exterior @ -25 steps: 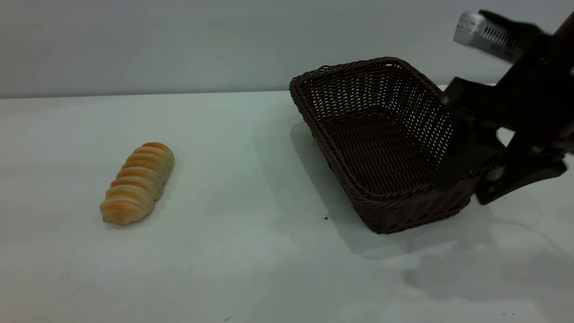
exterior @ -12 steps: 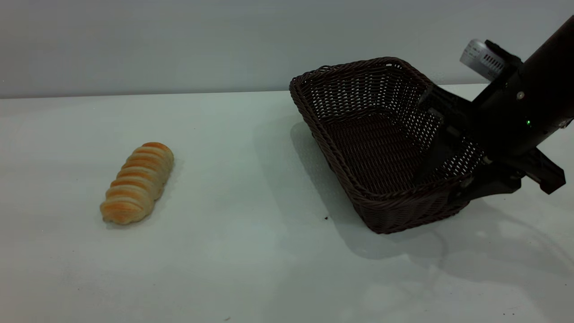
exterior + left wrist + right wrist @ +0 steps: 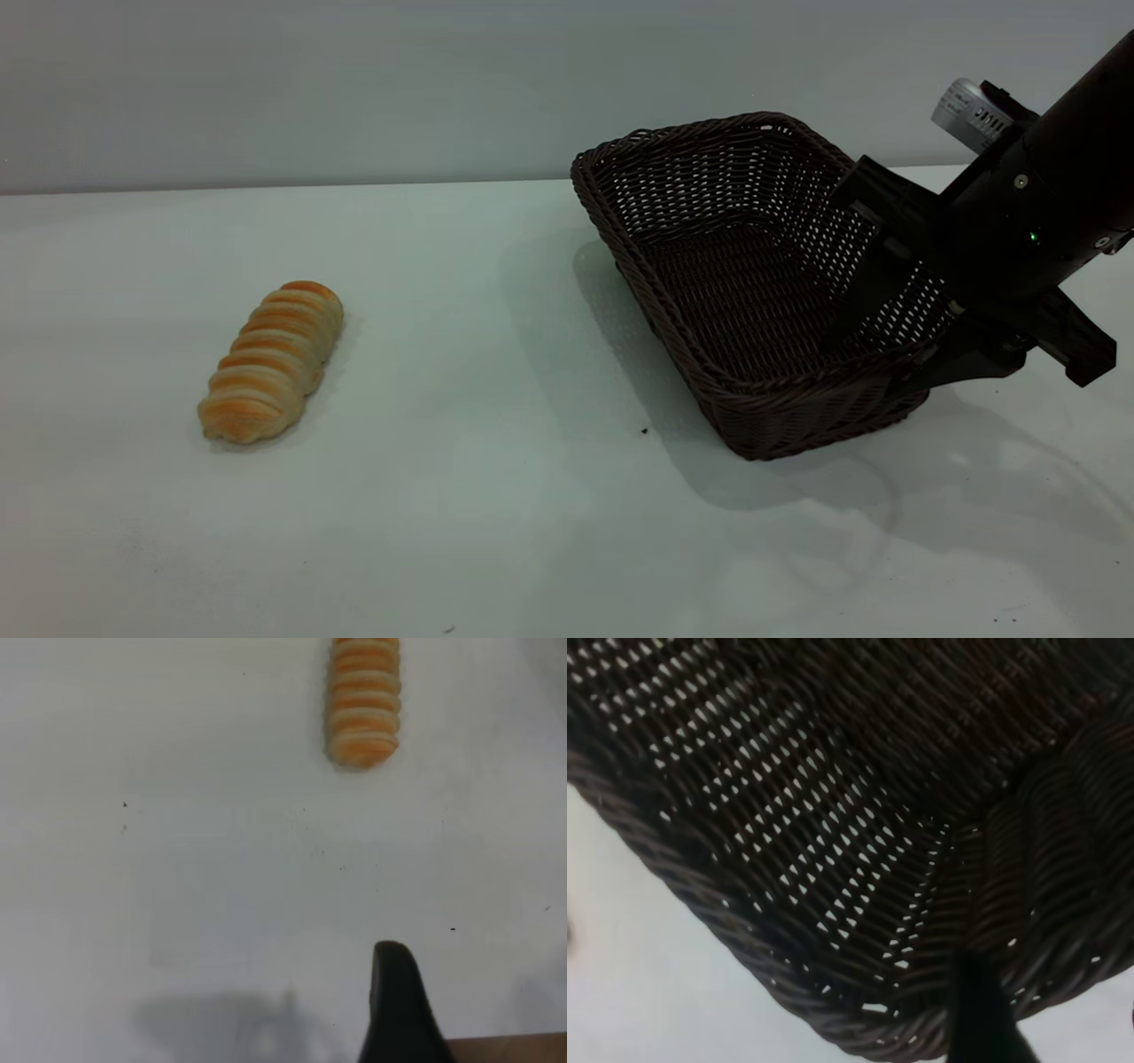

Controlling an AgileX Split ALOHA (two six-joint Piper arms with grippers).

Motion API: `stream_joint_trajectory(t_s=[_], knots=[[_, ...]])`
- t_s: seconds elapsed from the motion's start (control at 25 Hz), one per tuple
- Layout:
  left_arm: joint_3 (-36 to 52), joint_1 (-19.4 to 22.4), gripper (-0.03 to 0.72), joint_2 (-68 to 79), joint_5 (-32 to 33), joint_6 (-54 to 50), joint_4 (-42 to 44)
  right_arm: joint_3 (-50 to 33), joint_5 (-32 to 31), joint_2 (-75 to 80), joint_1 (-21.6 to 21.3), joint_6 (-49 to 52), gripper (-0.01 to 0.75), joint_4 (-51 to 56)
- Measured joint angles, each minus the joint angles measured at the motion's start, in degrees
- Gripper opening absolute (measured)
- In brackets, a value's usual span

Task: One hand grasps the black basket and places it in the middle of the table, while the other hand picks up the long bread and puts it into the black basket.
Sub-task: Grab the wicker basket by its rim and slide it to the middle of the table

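Dark brown-black woven wicker basket (image 3: 753, 283) sits on the right of the pale table (image 3: 496, 532), the right gripper (image 3: 895, 341) straddling its near-right rim, one jaw inside, one outside, seemingly closing on the wall; I'd clamp firmly, then drag smoothly toward centre. Only the left wrist view shows the left gripper (image 3: 399, 1010), jaws' spread untellable, well short of the ridged cream-and-orange long bread (image 3: 363, 700).

No text, label, brand, number or sign can be read anywhere. The silver-grey cylindrical part (image 3: 968, 113) on the right arm carries small dark markings, but they are too small to make out as letters or figures.
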State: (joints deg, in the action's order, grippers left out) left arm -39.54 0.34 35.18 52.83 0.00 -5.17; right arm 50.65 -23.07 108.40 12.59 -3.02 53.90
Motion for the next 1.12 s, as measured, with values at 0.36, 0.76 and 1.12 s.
stream_joint_trajectory(t_s=[0.36,0.76,1.12], knots=[[0.00,0.00,0.485,0.00,0.05,0.00,0.00,0.00,-2.49,0.00,0.00,2.66,0.428,-2.12],[0.00,0.00,0.485,0.00,0.05,0.00,0.00,0.00,-1.22,0.00,0.00,8.68,0.428,-6.26],[0.00,0.00,0.485,0.00,0.12,0.00,0.00,0.20,2.93,1.90,0.00,9.33,0.428,-4.68]])
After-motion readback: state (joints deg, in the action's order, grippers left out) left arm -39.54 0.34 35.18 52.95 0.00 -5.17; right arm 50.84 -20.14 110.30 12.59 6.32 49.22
